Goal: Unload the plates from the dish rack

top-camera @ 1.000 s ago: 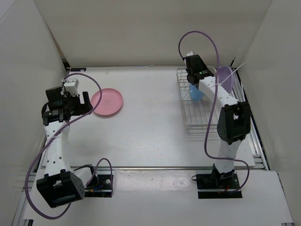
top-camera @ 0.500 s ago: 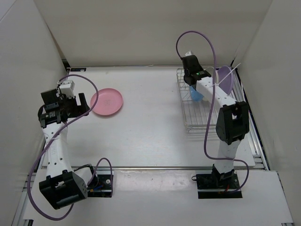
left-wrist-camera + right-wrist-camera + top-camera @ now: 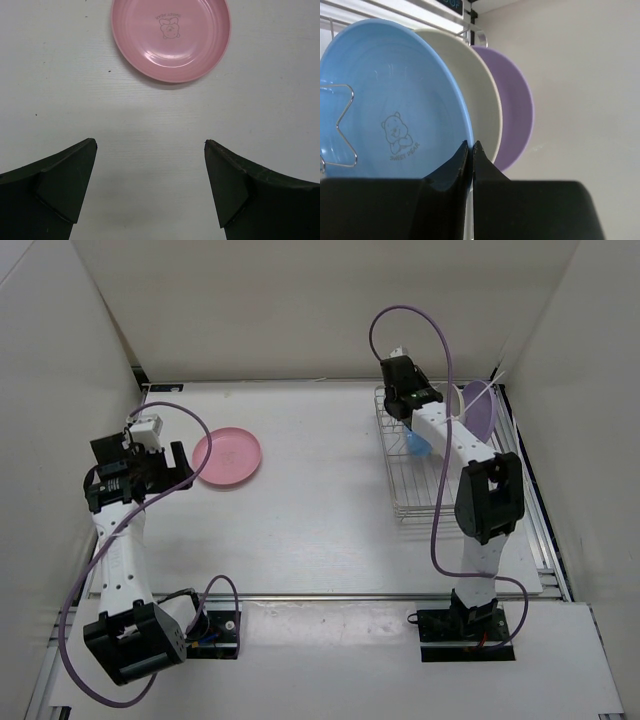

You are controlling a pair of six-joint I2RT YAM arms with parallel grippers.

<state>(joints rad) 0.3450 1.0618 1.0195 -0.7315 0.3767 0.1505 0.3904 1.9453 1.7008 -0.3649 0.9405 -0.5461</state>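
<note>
The pink plate (image 3: 227,455) lies flat on the table at the left, and in the left wrist view (image 3: 171,37) it is just ahead of my fingers. My left gripper (image 3: 183,465) (image 3: 150,150) is open and empty, just short of it. The blue plate (image 3: 417,445) (image 3: 385,100), cream-white plate (image 3: 481,85) and lavender plate (image 3: 478,405) (image 3: 514,110) stand upright in the dish rack (image 3: 420,498). My right gripper (image 3: 407,423) (image 3: 471,146) is shut on the blue plate's rim. The arm hides part of the cream-white plate from above.
White walls close in the table on the left, back and right. The rack stands close to the right wall. A rack wire prong (image 3: 342,125) crosses in front of the blue plate.
My left gripper has barely moved, still just short of the pink plate. My right wrist has turned and risen a little over the rack, still on the blue plate.
</note>
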